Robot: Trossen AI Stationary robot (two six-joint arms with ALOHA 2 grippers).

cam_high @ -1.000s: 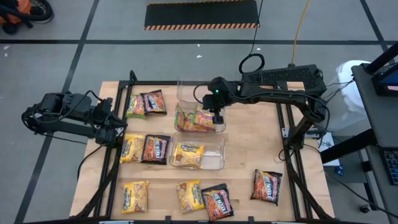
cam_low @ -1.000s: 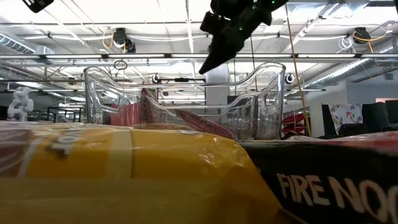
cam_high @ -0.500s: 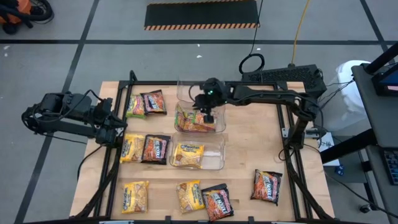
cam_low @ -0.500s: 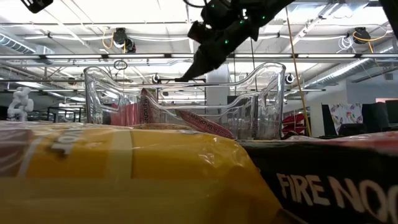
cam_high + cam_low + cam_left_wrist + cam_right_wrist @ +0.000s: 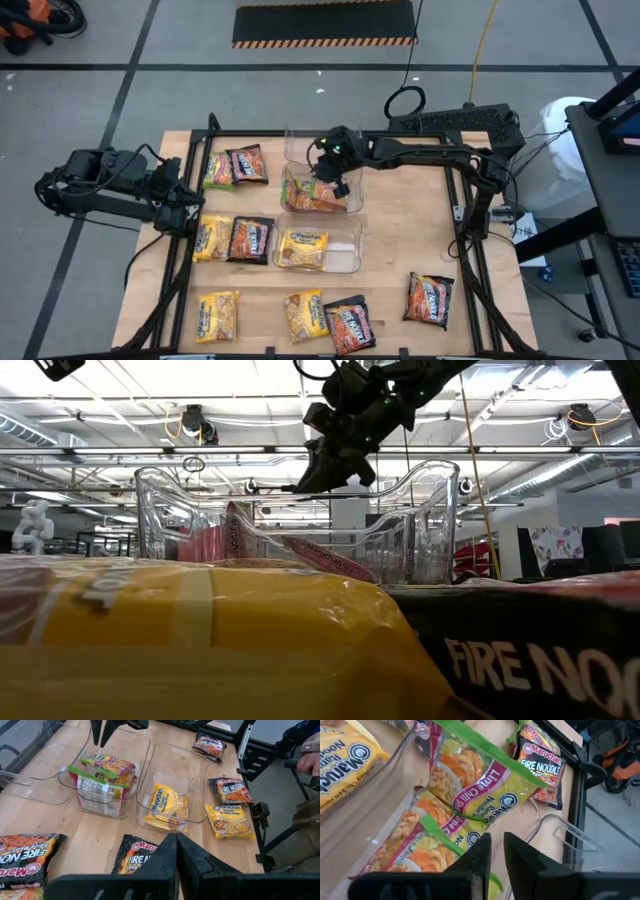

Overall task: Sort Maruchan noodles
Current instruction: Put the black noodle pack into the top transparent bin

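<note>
3 clear bins sit mid-tabletop (image 5: 400, 240). We see the middle bin (image 5: 320, 192) holding green-yellow packets (image 5: 312, 196) of lime chili noodles, some leaning upright against its wall. We see the nearer bin (image 5: 318, 246) holding 1 yellow packet (image 5: 303, 246) lying flat. The far bin (image 5: 302, 145) shows nothing inside that we can make out.

The right pincer (image 5: 335, 186) hangs over the middle bin, just above the green-yellow packets, its fingers slightly apart with nothing between them. The left pincer (image 5: 174, 851) waits at the tabletop's left edge, fingers pressed together and empty.

Loose packets lie around the bins: a green one (image 5: 218, 171) beside a dark one (image 5: 247, 164), a yellow (image 5: 213, 238) and dark pair (image 5: 252, 240), and 4 more along the front, among them a dark packet (image 5: 429, 299) off to the right.
</note>
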